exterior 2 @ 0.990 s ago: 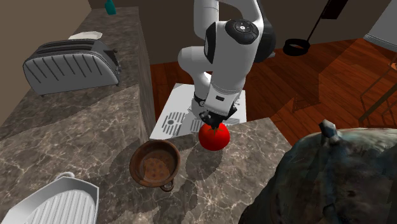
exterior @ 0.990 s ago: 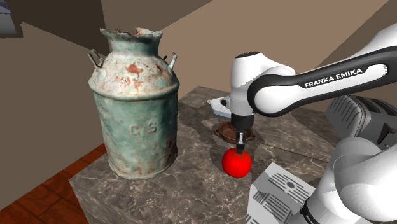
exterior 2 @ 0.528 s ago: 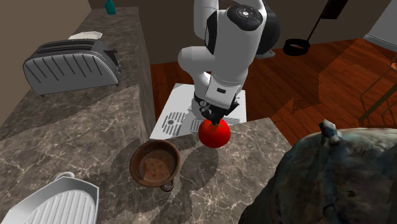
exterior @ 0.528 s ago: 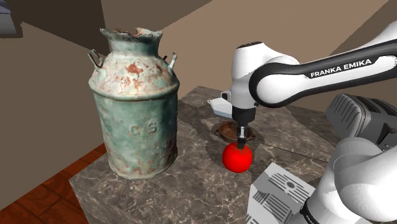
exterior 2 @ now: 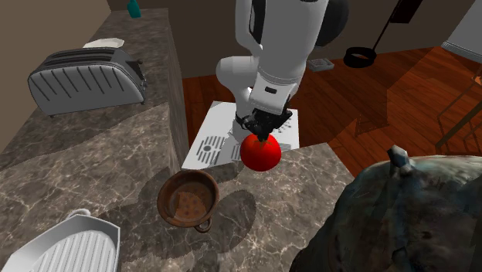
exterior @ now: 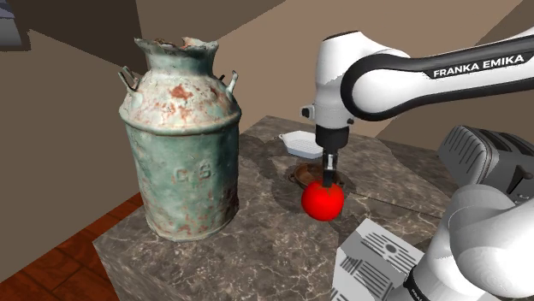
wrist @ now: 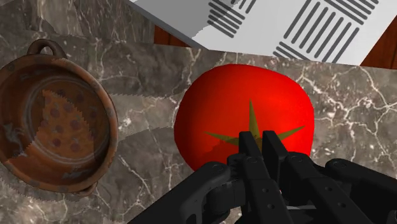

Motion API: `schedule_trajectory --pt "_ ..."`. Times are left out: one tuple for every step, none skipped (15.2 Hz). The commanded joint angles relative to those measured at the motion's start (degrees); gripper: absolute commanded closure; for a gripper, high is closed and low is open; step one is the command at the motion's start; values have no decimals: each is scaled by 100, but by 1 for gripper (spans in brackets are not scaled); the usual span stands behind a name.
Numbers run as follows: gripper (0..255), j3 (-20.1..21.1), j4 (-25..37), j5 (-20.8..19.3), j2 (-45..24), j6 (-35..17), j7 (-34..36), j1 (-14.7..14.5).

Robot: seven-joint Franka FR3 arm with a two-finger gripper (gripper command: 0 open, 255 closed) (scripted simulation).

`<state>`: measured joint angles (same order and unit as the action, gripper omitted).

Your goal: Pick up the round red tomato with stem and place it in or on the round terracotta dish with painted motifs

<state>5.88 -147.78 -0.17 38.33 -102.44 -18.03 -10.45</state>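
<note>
The round red tomato (exterior: 323,201) (exterior 2: 260,153) (wrist: 245,118) hangs above the marble counter, clear of its surface. My black gripper (exterior: 329,178) (exterior 2: 260,134) (wrist: 260,145) is shut on the tomato's stem from above, the two fingers almost meeting. The brown terracotta dish (exterior 2: 188,199) (wrist: 54,124), with small loop handles and dotted motifs inside, stands on the counter beside the tomato. In the shoulder view the dish (exterior: 301,175) peeks out just behind the tomato.
A tall, rusty green milk can (exterior: 180,141) (exterior 2: 386,216) stands at the counter's end. A white ridged baking dish (exterior: 299,142) (exterior 2: 66,247) lies beyond the terracotta dish. A grey toaster (exterior 2: 85,77) sits farther along. The white stand (exterior 2: 224,139) adjoins the counter edge.
The arm has risen and carried the tomato up off the counter. The tomato has also drifted slightly toward the shoulder view's right.
</note>
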Motion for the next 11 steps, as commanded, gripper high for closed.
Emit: schedule_trajectory --pt "255 -7 131 -3 34 166 -9 1" --pt "255 -11 201 -5 44 247 -13 2" --pt "255 -14 273 -7 53 327 -17 4" --pt "255 -17 345 -9 60 406 -21 5" --pt "255 -21 419 -11 66 485 -25 6" --pt "255 -24 493 -13 70 564 -29 8" --pt "255 -27 568 -15 72 641 -33 9" --pt "255 -30 644 -17 74 719 -37 11" --pt "255 -33 719 -19 74 794 -41 12" --pt "255 -135 827 -106 -16 807 -163 76" --pt "255 -236 941 -189 -111 819 -284 136"
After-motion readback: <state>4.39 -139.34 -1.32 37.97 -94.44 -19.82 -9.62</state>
